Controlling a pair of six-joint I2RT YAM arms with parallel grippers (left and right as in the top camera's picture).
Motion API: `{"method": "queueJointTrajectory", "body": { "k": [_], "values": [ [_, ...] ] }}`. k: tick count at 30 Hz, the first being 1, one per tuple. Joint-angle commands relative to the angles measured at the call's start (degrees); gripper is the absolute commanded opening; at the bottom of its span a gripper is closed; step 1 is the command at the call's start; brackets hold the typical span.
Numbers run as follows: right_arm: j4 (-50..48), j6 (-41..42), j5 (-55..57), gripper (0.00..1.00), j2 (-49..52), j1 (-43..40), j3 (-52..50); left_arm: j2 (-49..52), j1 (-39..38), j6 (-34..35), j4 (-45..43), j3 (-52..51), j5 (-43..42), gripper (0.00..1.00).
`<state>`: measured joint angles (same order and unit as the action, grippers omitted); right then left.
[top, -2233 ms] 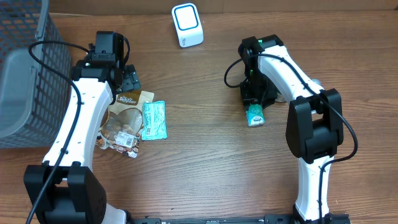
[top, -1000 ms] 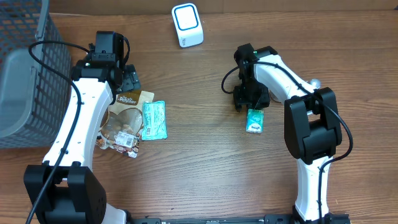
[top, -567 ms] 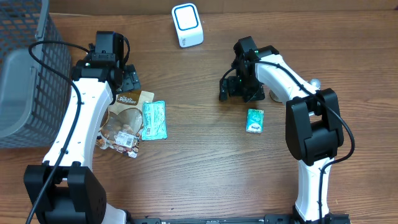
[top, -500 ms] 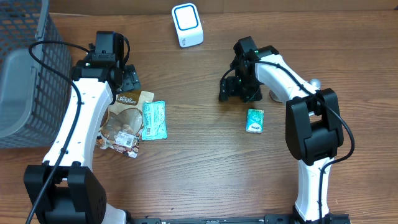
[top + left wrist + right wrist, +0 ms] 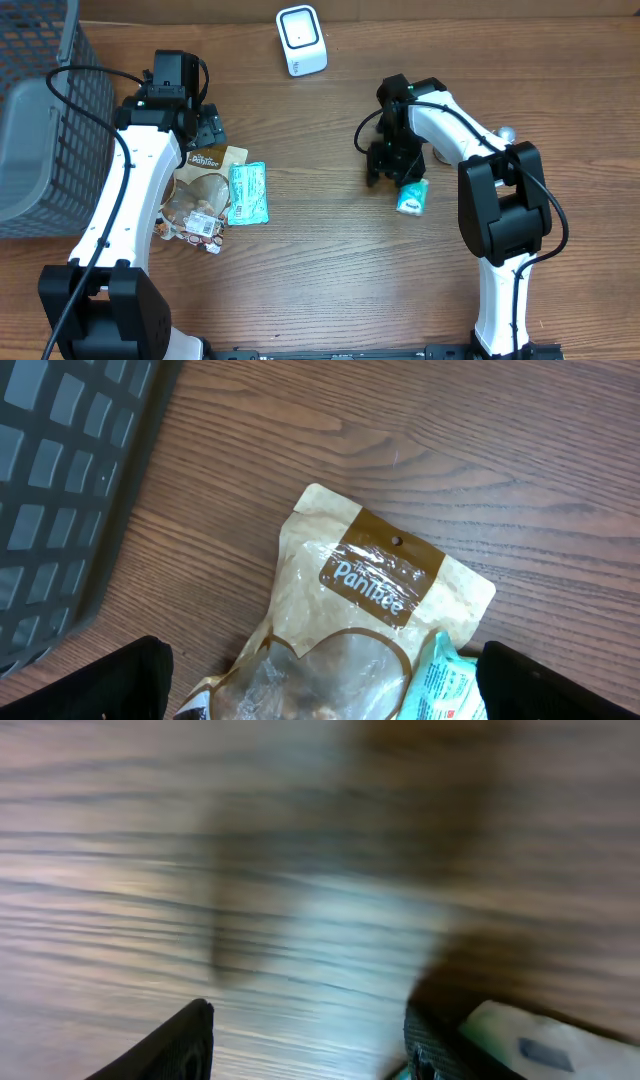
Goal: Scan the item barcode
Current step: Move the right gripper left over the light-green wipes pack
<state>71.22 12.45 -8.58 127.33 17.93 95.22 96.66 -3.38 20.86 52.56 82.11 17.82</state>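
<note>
Scanner is my landmark on the table. Nearer me and to its right lies the small green pack, just beside the right claw. From the right wrist camera I see that claw's fingers partly apart with bare wood between them. The pack sits outside one finger, not gripped. Left of the scanner, the left claw hangs wide open above a brown snack pouch, holding nothing.

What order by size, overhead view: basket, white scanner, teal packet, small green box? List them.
1. basket, by far.
2-3. white scanner and teal packet: too alike to rank, scanner stands nearer the camera.
4. small green box.
</note>
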Motion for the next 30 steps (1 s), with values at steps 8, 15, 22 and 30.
{"method": "queueJointTrajectory", "body": {
  "k": [8, 15, 22, 30],
  "values": [
    [7.1, 2.8, 16.3, 0.6, 0.9, 0.0, -1.5, 0.6, -0.5, -0.1, -0.1, 0.2, 0.6, 0.99],
    [7.2, 4.5, 7.5, 0.59, 0.9, 0.1, -1.5, 0.6, -0.5, -0.1, -0.1, 0.2, 0.6, 1.0],
    [7.1, 4.5, 4.4, 0.27, 0.9, 1.2, -1.5, 0.6, -0.5, -0.1, -0.1, 0.2, 0.6, 1.0],
    [12.8, 4.9, 8.2, 0.25, 0.9, 1.9, -1.5, 0.6, -0.5, -0.1, -0.1, 0.2, 0.6, 1.0]
  ]
}}
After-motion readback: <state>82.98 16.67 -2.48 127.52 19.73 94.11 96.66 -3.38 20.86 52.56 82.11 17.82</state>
